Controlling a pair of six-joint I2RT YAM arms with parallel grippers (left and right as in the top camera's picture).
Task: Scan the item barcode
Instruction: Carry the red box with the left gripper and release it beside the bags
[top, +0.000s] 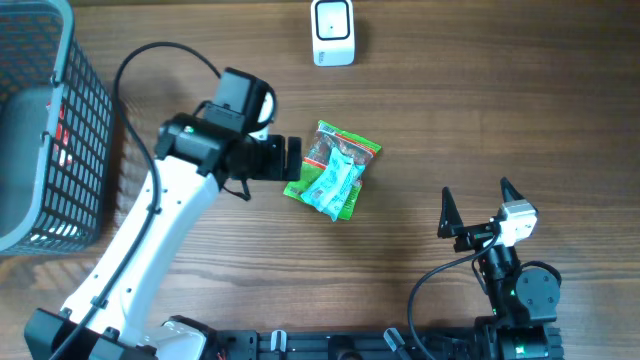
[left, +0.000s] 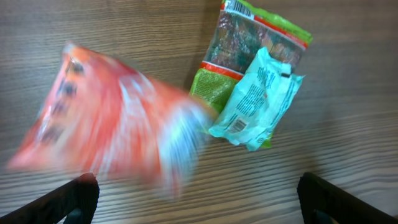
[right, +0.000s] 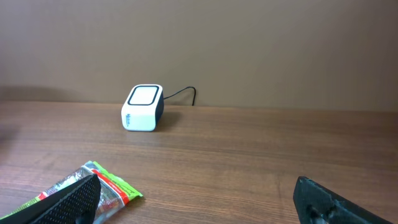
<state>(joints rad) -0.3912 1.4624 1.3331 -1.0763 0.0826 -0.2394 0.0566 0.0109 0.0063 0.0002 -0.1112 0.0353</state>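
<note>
A red-orange packet (left: 106, 124) shows as a motion blur in the left wrist view, above the wood and free of both fingers (left: 74, 200). My left gripper (left: 199, 199) is open wide over it. From overhead the left gripper (top: 290, 160) hides that packet. Just right of it, a green snack bag (top: 345, 148) lies with a light-blue packet (top: 330, 185) on top; both also appear as the green bag (left: 249, 37) and blue packet (left: 255, 102). The white barcode scanner (top: 333, 32) stands at the far edge. My right gripper (top: 478, 205) is open and empty at front right.
A grey wire basket (top: 60, 130) stands at the left edge with something red inside. From the right wrist I see the scanner (right: 143, 107) with its cable against the wall, and the green bag's end (right: 93, 186) beside my left finger.
</note>
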